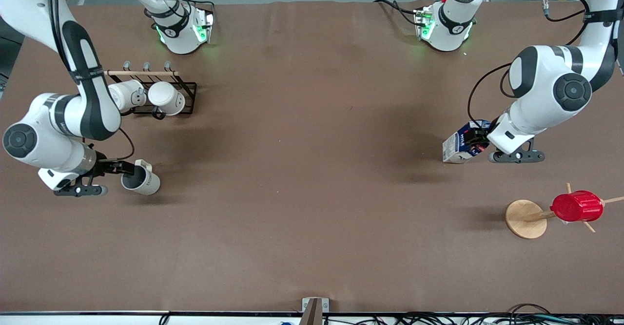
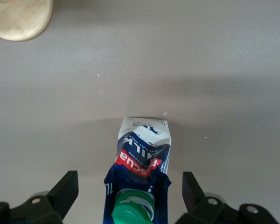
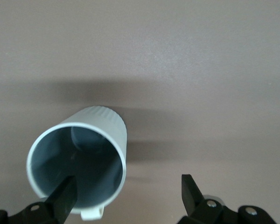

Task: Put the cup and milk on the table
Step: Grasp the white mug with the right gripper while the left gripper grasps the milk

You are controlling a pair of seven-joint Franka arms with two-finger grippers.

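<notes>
front view: the cup [image 1: 141, 179] stands at the lower left of the frame on the table [image 1: 302, 169], upright, its dark mouth toward the right gripper [image 1: 127, 169]. the faint lettering on its side is unreadable. higher in the frame, a black rack [image 1: 165, 93] carries two white mugs [image 1: 165, 98]. at the right, the milk [image 1: 463, 142] stands upright with its top between the left gripper's open fingers. lower right stands a round wooden disc [image 1: 525, 219] with a red ribbed cup [image 1: 577, 206].

left wrist view: the carton's long axis runs up the frame, green cap [image 2: 133, 210] at the bottom edge; the red label's text is upside down. the fingers [image 2: 63, 191] stand wide, clear of it.

right wrist view: the mug mouth fills the lower left; one finger [image 3: 65, 196] overlaps its rim, jaws spread wide.
</notes>
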